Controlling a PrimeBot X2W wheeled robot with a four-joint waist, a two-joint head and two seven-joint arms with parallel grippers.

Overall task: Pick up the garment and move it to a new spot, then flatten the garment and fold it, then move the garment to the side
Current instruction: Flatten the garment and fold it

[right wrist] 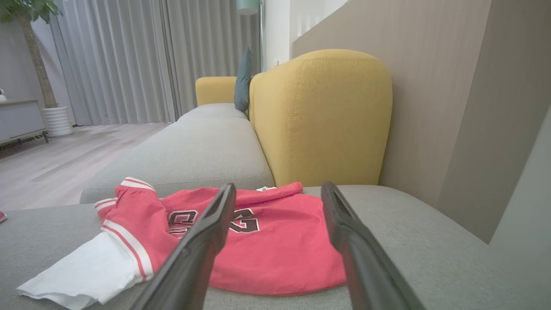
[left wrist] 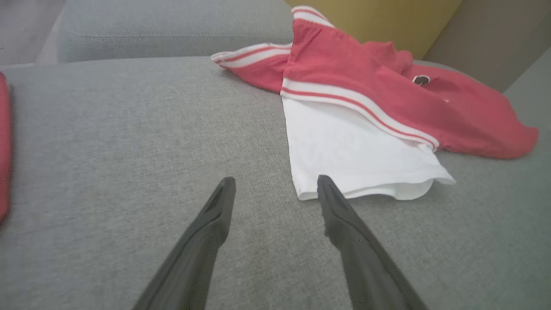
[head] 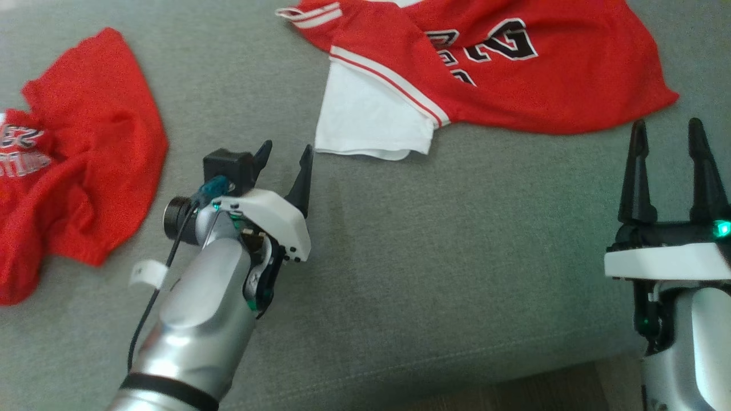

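Red-and-white fabric jersey crumpled on grey sofa cushion; left end effector released just beside its white sleeve, right end effector released, apart.

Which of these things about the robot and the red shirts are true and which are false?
1. The left gripper and the right gripper are both open and empty. True.
2. The jersey is neatly folded. False: it lies rumpled and unfolded on the grey sofa.
3. A second red garment lies on the robot's left side. True.
4. The left gripper is pinching the white sleeve. False: its fingers stand apart, pointing toward the sleeve and gripping nothing.
5. The backrest behind the jersey is blue. False: it is yellow.
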